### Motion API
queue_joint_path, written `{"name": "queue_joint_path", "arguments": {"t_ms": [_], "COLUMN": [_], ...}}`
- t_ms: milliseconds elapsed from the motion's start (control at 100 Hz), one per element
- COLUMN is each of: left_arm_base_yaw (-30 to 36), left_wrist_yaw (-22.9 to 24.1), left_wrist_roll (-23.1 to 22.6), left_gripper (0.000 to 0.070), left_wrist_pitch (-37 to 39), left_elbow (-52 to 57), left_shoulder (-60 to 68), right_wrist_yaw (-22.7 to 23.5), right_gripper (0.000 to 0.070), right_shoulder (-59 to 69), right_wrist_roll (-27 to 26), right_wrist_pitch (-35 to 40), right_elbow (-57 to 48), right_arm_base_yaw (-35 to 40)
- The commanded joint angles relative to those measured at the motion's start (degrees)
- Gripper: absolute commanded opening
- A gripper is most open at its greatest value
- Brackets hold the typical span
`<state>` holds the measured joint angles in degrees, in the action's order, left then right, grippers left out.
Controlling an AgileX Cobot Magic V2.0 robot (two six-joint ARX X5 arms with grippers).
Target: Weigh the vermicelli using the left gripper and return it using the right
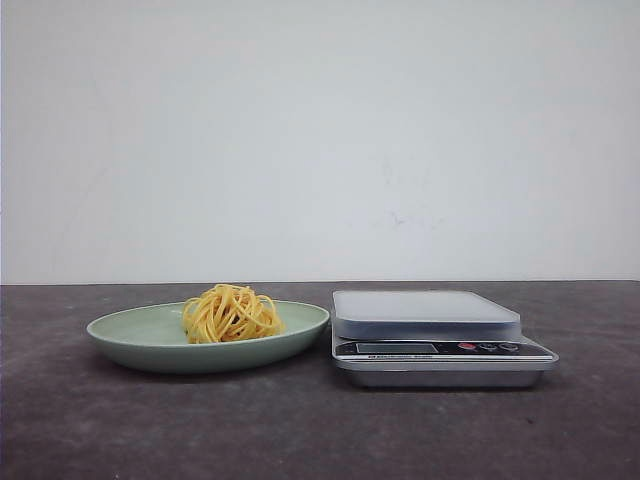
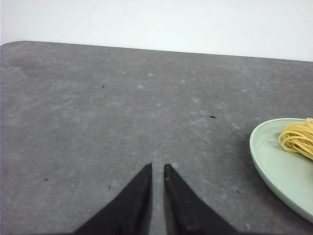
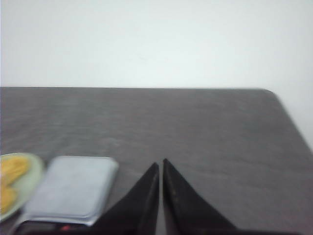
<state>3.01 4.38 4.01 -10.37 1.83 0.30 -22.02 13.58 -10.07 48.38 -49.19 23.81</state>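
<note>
From left: the left gripper (image 2: 157, 169), fingers nearly touching and holding nothing, waits beside the plate (image 1: 130, 335) where the vermicelli (image 1: 231, 314) rests, probably light, springy and brittle, best pinched through its middle; scale (image 1: 430, 330) bare; right gripper (image 3: 161, 166) likewise closed, unloaded.

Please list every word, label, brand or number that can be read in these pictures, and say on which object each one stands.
No text can be read.
Kitchen scale: a small line of print below its display on the front panel, too small and blurred to read; the display shows no digits.
Pale green plate and vermicelli: no markings.
</note>
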Motion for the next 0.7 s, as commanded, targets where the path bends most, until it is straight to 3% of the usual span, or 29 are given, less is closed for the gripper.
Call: {"name": "queue_joint_path", "arguments": {"t_ms": [0,100,250,480,690], "left_arm_base_yaw": [-0.04,-0.04,-0.04,-0.04,-0.04], "left_wrist_yaw": [-0.11,-0.11,-0.11,-0.11,-0.11], "left_wrist_roll": [-0.52,-0.52,-0.52,-0.52,-0.52], "left_gripper": [0.0011,0.0012,0.0012,0.0012,0.0011], "left_wrist_pitch": [-0.33,-0.33,-0.33,-0.33,-0.33], "left_elbow": [-1.03,-1.03,-1.03,-1.03,-1.03], "left_shoulder": [-0.11,-0.11,-0.11,-0.11,-0.11], "right_wrist_yaw": [5.70,14.40,19.15,19.69,19.47], "right_gripper": [0.0007,0.0008,0.0007,0.0007,0.0008], "right_shoulder": [-1.25,-4.02,-9.35,-13.35,-13.35], "right_wrist_roll": [4.48,5.77,5.86,5.55,5.57], "right_wrist_pitch": [-3.89,-13.27,-25.59,-33.05,-38.99], "right_elbow": [2.86,10.23,23.32,39.63,46.77], "right_arm_base_yaw": [-7.58,-15.76,-23.26,-27.15,-27.17]}}
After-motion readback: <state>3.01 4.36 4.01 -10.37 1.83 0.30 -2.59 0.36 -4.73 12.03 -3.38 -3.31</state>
